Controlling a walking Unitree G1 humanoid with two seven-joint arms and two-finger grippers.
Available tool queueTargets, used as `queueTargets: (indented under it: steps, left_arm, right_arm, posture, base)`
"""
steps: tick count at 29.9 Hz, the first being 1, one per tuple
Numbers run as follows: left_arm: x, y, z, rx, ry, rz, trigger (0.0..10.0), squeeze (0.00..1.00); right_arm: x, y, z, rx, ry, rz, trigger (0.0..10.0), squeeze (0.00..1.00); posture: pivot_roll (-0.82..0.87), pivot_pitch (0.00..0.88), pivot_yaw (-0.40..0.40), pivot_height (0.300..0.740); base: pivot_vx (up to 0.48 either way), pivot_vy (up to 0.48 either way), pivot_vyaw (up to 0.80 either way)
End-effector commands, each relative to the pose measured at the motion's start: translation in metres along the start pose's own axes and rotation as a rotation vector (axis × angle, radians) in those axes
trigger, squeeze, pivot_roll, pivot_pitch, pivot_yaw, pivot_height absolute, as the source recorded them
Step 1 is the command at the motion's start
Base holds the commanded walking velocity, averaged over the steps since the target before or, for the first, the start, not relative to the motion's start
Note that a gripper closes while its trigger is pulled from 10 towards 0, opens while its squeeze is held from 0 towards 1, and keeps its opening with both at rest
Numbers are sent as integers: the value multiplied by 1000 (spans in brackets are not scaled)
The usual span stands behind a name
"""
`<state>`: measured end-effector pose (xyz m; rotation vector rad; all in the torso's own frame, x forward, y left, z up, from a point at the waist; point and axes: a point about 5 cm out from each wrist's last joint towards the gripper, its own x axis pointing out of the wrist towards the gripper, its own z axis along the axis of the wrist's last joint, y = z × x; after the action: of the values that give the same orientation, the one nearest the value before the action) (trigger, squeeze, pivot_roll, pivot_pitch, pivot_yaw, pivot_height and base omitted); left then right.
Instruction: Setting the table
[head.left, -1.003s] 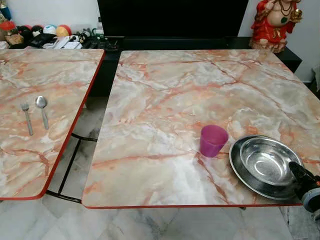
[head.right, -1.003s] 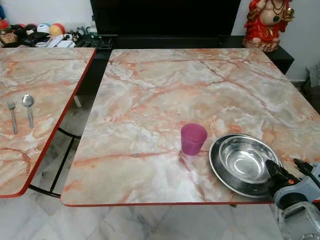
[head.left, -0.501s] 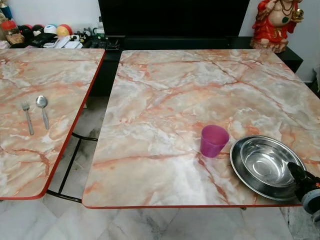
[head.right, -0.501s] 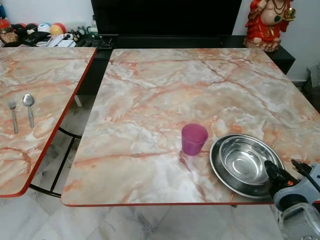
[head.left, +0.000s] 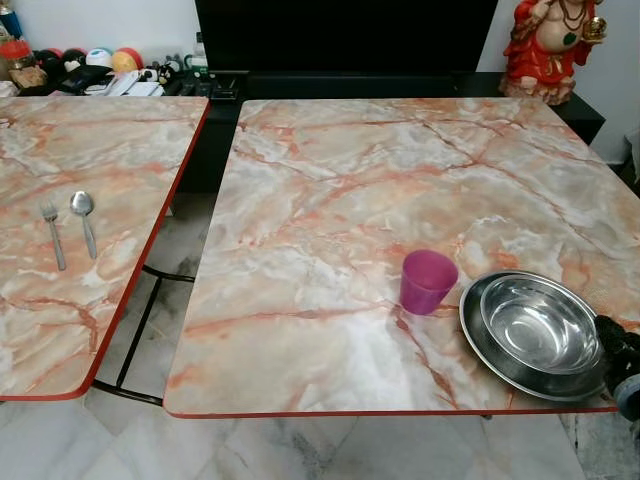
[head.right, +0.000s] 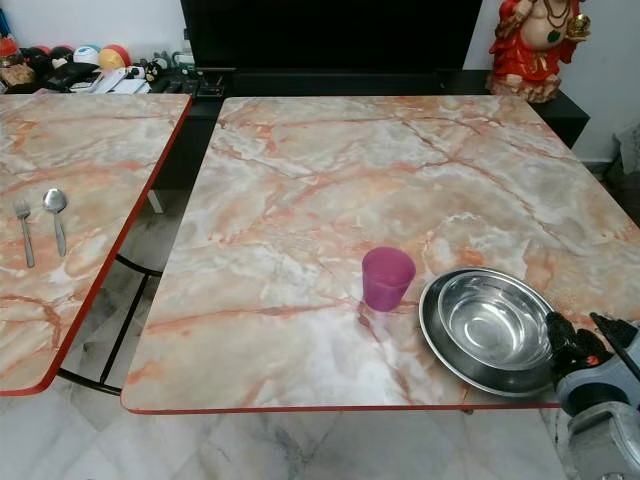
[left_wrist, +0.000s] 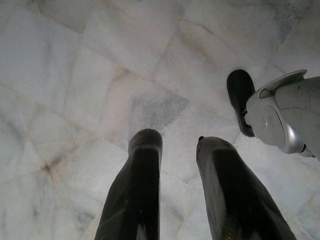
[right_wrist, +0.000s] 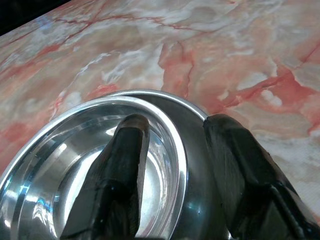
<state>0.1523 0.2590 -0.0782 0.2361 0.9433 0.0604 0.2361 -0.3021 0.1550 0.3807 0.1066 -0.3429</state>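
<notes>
My right gripper (right_wrist: 172, 165) sits parted, beside the steel bowl's (head.right: 490, 320) rim over the plate (head.right: 440, 345); I'd pinch only air.

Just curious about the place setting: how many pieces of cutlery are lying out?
2: a fork and a spoon, side by side on the left table, apart from the dishes on the right one.

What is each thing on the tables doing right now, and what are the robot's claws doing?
Cup: upright, empty, left of the plate.
Bowl: upright, empty, sitting in the plate.
Plate: flat at the table's near edge.
Fork: lying flat on the left table.
Spoon: lying flat beside the fork.
Right claw: open, at the bowl's rim.
Left claw: open, hanging over the floor.
</notes>
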Motion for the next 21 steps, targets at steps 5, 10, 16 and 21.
queueTargets:
  steps: [5,10,16,21]
  left_arm:
    - [-2,-2,-10,7,38,-4,10000,0]
    - [-2,-2,-10,7,38,-4,10000,0]
    - [-2,-2,-10,7,38,-4,10000,0]
    - [-2,-2,-10,7,38,-4,10000,0]
  right_arm:
    - [-2,0,3,-6,-17,-7,10000,0]
    - [-2,0,3,-6,-17,-7,10000,0]
    - [-2,0,3,-6,-17,-7,10000,0]
    - [-2,0,3,-6,-17,-7,10000,0]
  posture:
    - [-103,154,3,740]
    - [-103,154,3,740]
    - [-103,154,3,740]
    - [-103,154,3,740]
  base:
    - [0,0,0]
    - [0,0,0]
    - [0,0,0]
    - [0,0,0]
